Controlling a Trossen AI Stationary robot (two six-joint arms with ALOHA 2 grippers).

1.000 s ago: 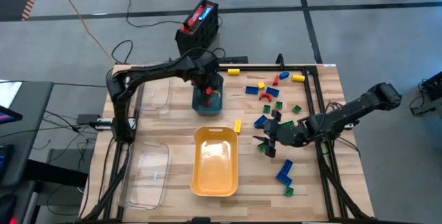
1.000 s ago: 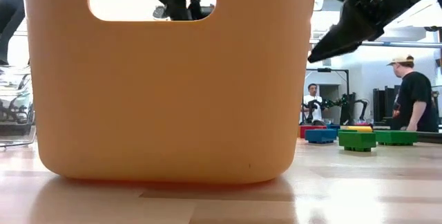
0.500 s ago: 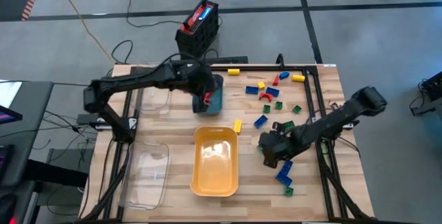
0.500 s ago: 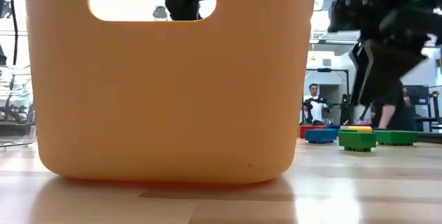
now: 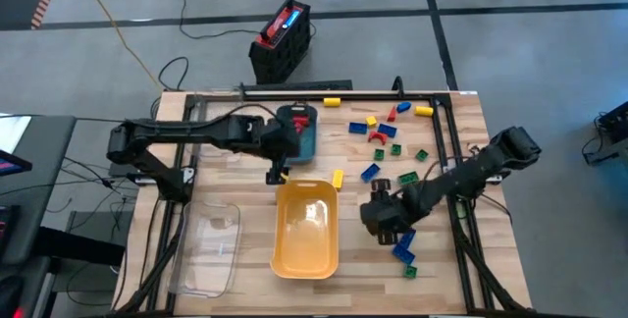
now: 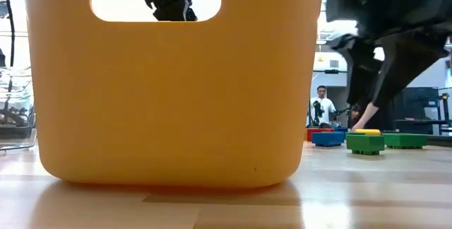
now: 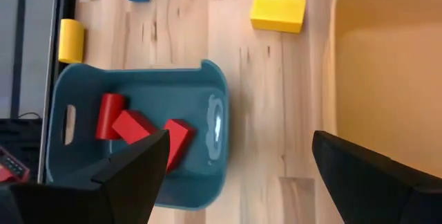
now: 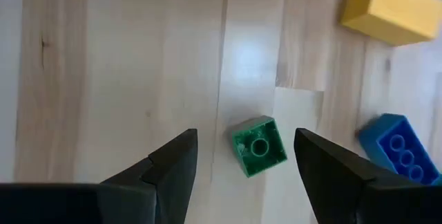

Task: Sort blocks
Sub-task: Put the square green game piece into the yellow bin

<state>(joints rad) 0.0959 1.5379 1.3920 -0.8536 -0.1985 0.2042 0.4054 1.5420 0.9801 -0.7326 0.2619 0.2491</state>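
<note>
Both arms have shifted: left gripper [image 5: 276, 172] has left the teal tray [image 7: 214, 106], open and empty; right gripper [image 8: 242, 156], open, brackets a green block [image 8: 259, 146], ready to grasp.

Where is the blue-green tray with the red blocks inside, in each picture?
High view: the teal tray sits near the table's far edge, just beyond the yellow tray.
Low view: not visible; the yellow tray fills most of the picture.
Left wrist view: the teal tray is on the left, holding red blocks.
Right wrist view: not in it.
Shared landmark: the yellow tray.
</note>
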